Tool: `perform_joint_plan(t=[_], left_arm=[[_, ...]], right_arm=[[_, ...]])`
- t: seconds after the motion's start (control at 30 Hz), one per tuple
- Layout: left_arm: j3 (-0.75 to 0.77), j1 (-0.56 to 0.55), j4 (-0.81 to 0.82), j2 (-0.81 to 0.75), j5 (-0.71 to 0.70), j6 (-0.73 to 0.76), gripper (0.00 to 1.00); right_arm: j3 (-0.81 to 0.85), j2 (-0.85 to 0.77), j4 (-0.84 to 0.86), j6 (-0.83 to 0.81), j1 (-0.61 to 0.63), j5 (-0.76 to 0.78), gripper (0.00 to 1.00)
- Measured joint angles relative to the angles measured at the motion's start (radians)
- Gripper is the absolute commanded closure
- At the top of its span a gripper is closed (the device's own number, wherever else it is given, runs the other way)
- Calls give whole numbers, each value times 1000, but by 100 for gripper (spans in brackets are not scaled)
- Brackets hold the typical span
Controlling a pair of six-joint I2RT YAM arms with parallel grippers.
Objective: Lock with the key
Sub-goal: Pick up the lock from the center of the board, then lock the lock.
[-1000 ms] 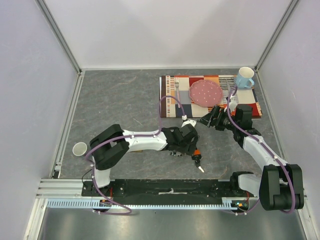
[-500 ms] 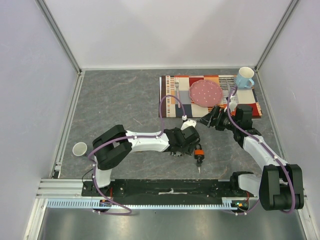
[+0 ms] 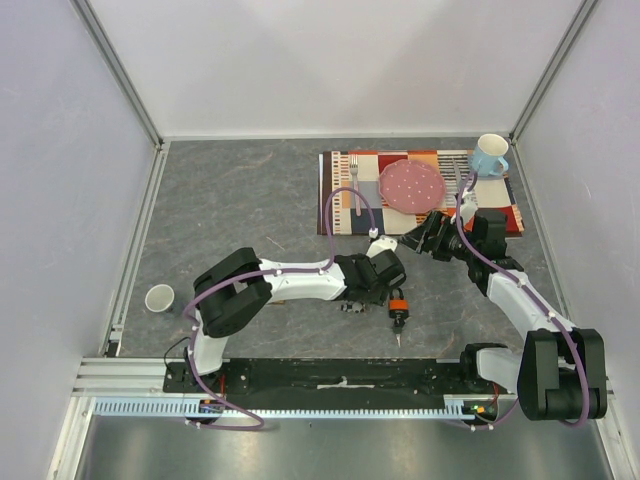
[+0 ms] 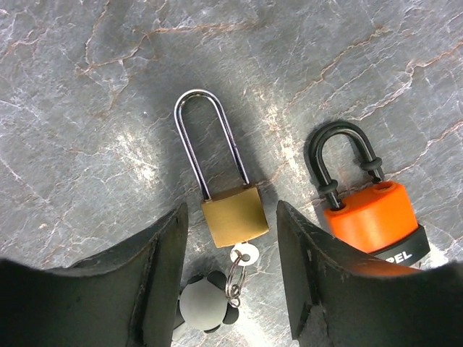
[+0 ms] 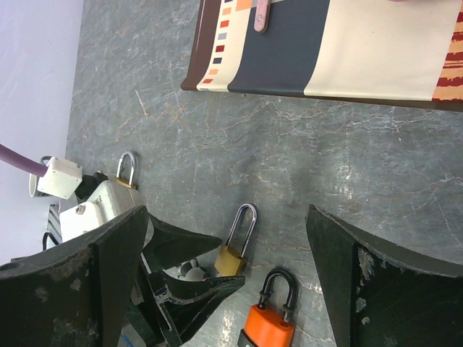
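A brass padlock (image 4: 230, 213) with a long steel shackle lies flat on the grey table. Its key (image 4: 244, 254) sticks out of its bottom end, with a ring and a grey-and-black fob (image 4: 205, 303) attached. My left gripper (image 4: 231, 278) hangs right over the key end. Its jaws are open on either side of the key and fob, and neither touches them. From the right wrist, the same brass padlock (image 5: 233, 256) shows below my right gripper (image 5: 231, 289), which is wide open and holds nothing. In the top view my left gripper (image 3: 385, 288) hides the brass padlock.
An orange padlock (image 4: 372, 217) lies just right of the brass one, close to my right finger (image 4: 322, 275). Another small padlock (image 5: 126, 170) lies beyond my left arm. A placemat (image 3: 500, 210) with a pink plate (image 3: 411, 186), a fork (image 3: 353, 170) and a blue mug (image 3: 489, 155) sits far right. A white cup (image 3: 160, 298) stands near left.
My left arm has shifted right and settled over the brass padlock's key end, and its jaws have narrowed. The right arm has stayed put.
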Motion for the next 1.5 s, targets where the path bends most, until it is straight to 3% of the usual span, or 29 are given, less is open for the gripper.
perform_joint_plan(t=[0.17,0.4,0.53,0.77,1.0,1.3,1.5], left_arm=[[6,0,-2,6,-2,0,58],[5,0,-1,6,-11,5,88],[-8,0,6,-3,-18,12,98],[-68,20,-24,-68,-23,60,98],[-146,74,-51,-262,-22,118,98],[-333,190,-21,-566,42,172,98],[-460,261,9,-823,161,197,98]], right_arm=[[0,0,-1,-1,0,6,2],[0,0,-3,-8,-1,7,2],[0,0,-4,-11,0,1,2],[0,27,-3,-9,2,-32,2],[0,76,-1,3,24,-55,2],[48,133,56,41,179,-50,2],[69,204,211,119,321,-62,2]])
